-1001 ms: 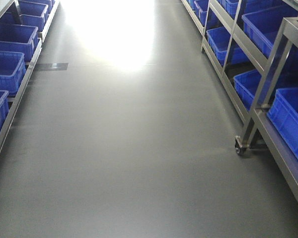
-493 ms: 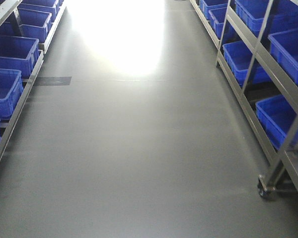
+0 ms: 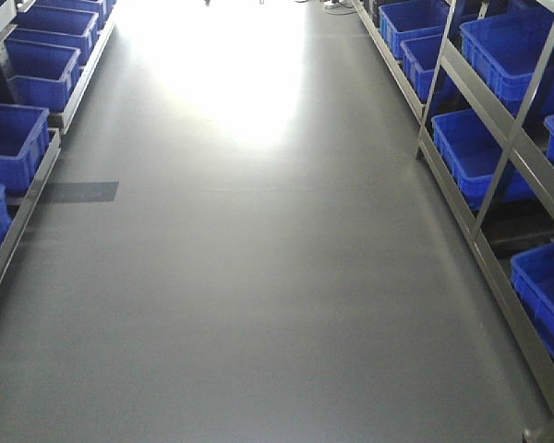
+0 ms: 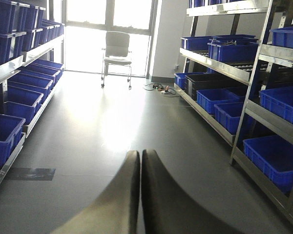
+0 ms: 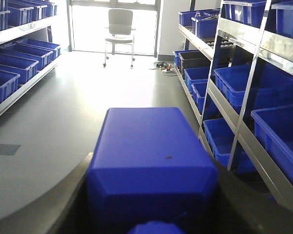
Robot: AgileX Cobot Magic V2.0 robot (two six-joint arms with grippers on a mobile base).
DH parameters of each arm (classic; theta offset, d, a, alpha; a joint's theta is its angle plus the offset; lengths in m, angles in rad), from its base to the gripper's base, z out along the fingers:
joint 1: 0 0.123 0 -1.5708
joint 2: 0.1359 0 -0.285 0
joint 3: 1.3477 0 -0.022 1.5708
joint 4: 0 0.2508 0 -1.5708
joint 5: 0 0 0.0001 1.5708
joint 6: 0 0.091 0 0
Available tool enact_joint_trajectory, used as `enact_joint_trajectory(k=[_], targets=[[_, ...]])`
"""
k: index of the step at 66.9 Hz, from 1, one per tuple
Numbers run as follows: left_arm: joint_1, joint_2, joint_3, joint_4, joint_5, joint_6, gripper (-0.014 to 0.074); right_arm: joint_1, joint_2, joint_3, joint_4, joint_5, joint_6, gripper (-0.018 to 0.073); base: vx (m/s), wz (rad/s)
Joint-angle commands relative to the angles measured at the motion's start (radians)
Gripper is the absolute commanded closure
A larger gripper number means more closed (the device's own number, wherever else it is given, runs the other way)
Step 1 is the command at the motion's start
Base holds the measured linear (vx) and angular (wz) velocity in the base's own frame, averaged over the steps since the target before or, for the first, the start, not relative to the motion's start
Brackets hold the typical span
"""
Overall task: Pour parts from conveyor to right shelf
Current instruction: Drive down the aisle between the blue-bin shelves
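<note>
In the right wrist view my right gripper (image 5: 152,168) is shut on a bright-blue plastic part (image 5: 151,141), a blocky piece that fills the gap between the dark fingers (image 5: 58,200). My left gripper (image 4: 140,155) is shut with nothing in it, pointing down the aisle. The right shelf (image 3: 499,175) is a stainless-steel rack with large blue bins (image 3: 471,152) along the aisle's right side, and it also shows as the rack (image 5: 234,112) in the right wrist view. The conveyor is out of view. Neither gripper shows in the front view.
A second steel rack (image 3: 32,185) with blue bins (image 3: 9,143) lines the left side. Grey floor runs between the racks, with a dark patch (image 3: 78,191) at the left. A chair (image 4: 117,48) and floor cables (image 4: 161,89) stand at the far end by bright windows.
The front view has advanced along the aisle: the dark floor patch has slid down the frame, and the right rack's caster has passed to the bottom right corner.
</note>
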Motion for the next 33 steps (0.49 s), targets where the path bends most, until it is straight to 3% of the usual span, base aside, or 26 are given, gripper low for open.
enact_joint_trajectory(k=[1,33], targets=[[-0.005,-0.008,0.022,-0.009,-0.074,-0.004,0.0603,0.001,0.013,-0.027,-0.003,-0.083,-0.006,0.0564,0.63,-0.08],[-0.005,-0.008,0.022,-0.009,-0.074,-0.004,0.0603,0.001,0.013,-0.027,-0.003,-0.083,-0.006,0.0564,0.62,-0.05]])
